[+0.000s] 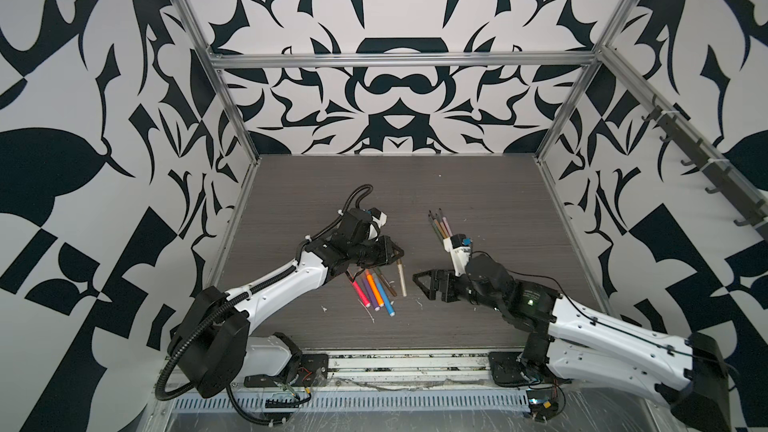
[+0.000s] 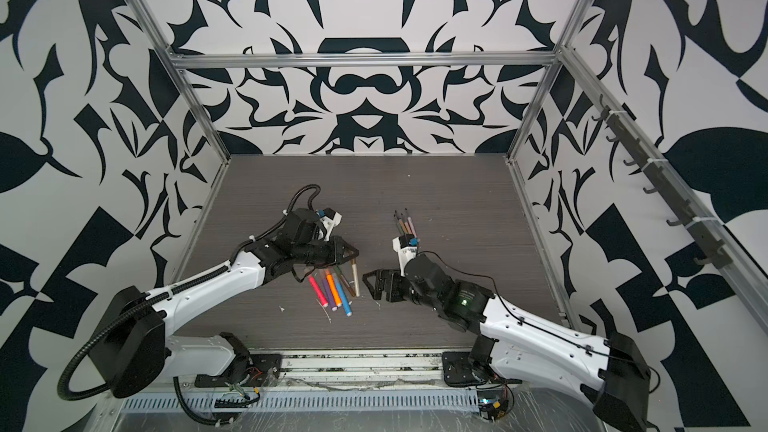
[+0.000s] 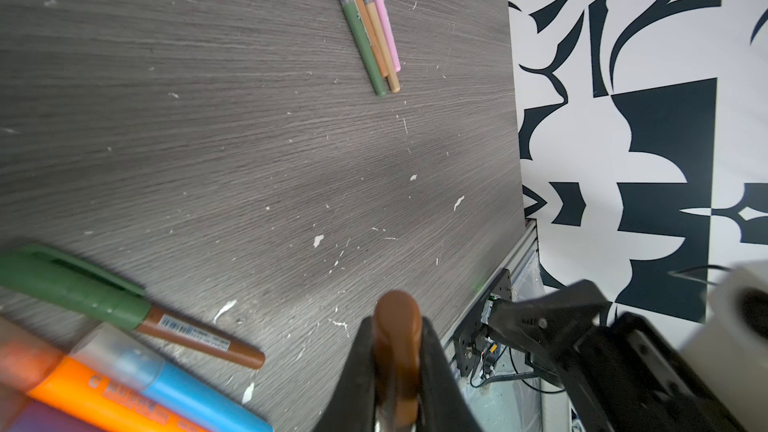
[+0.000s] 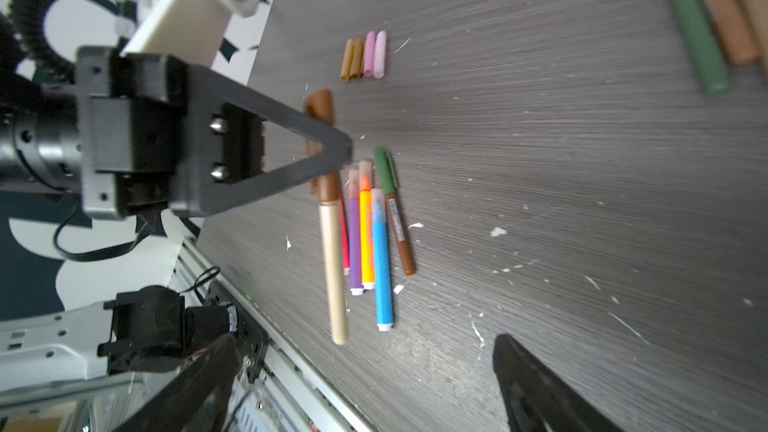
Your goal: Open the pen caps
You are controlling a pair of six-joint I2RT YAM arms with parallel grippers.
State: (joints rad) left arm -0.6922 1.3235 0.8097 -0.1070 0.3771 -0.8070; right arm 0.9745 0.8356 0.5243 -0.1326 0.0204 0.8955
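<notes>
**A:** Where is the cap we want?

**B:** The brown cap point(image 3: 397, 326) sits on the upper end of the tan pen point(image 1: 402, 280), close to the centre in both top views. The left hand point(image 1: 400, 252) is clamped tight on it. The left wrist view shows the cap squeezed in that grip.

**A:** How does the pen lie?

**B:** Its long axis runs from the cap down toward the bottom of the frame, leaning slightly right. The bare barrel sticks out below the left hand. I cannot tell whether its lower end rests on the bench point(image 1: 478, 209).

**A:** And the right hand?

**B:** The right hand point(image 1: 420, 282) is spread wide and holds nothing. It is just right of the barrel, about level with its middle, and points left at it. It is the only free hand and it is close. I judge it has to close across the barrel and pull down-frame along the axis while the left hand keeps the cap.

**A:** Is anything in the way?

**B:** The bright pens point(image 1: 376, 292) lie close along the barrel's left side. To its right is bare bench, so that side is clear for the approach. Four loose caps point(image 4: 365, 56) lie well apart from the pen. The risk I see is a sideways tug, which would lever the pen instead of freeing it.
</notes>
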